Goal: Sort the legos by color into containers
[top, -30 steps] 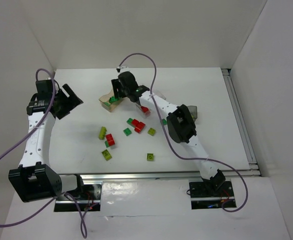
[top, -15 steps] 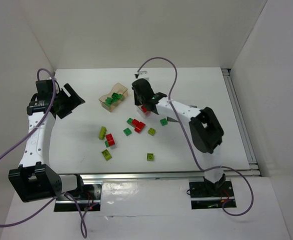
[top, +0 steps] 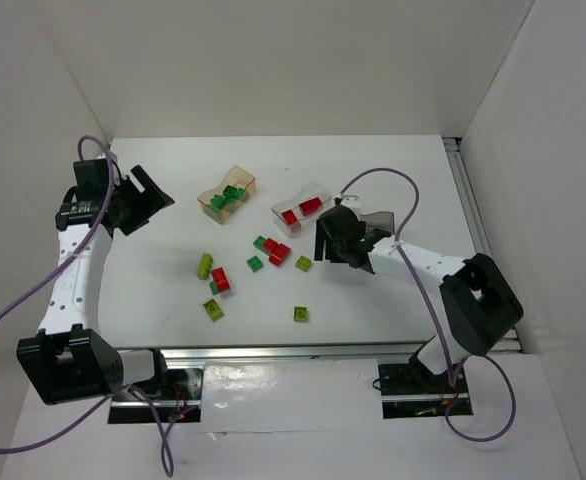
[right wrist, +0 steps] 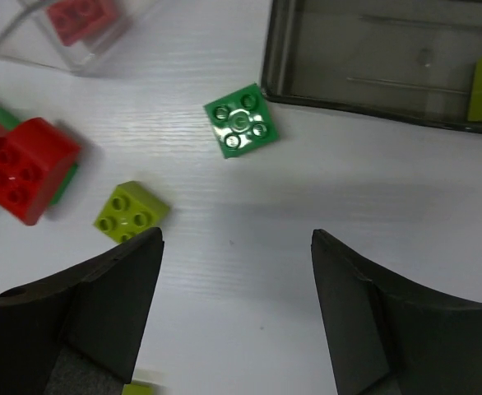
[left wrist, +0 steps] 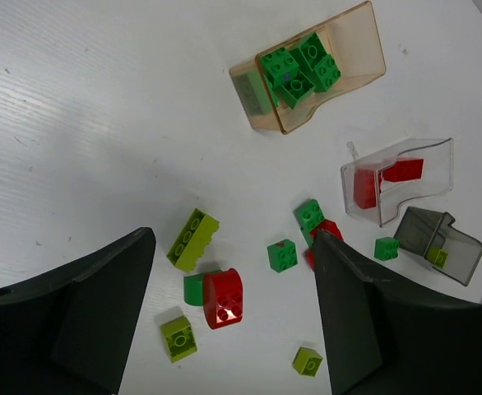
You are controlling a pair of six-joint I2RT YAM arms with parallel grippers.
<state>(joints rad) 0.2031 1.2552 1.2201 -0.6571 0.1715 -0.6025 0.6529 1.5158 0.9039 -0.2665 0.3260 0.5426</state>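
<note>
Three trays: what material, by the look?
Tan tray: seemingly amber-tinted translucent plastic, not wood; green bricks show through its wall. Clear tray: glossy transparent plastic; red bricks visible through it. Grey tray: smoky translucent plastic, probably the same kind.

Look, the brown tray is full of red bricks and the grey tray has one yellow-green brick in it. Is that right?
Not quite. The brown tray holds dark green bricks, not red ones. The red bricks lie in the clear tray. The left wrist view shows this plainly. The rest is right: the grey tray has one yellow-green brick in it.
</note>
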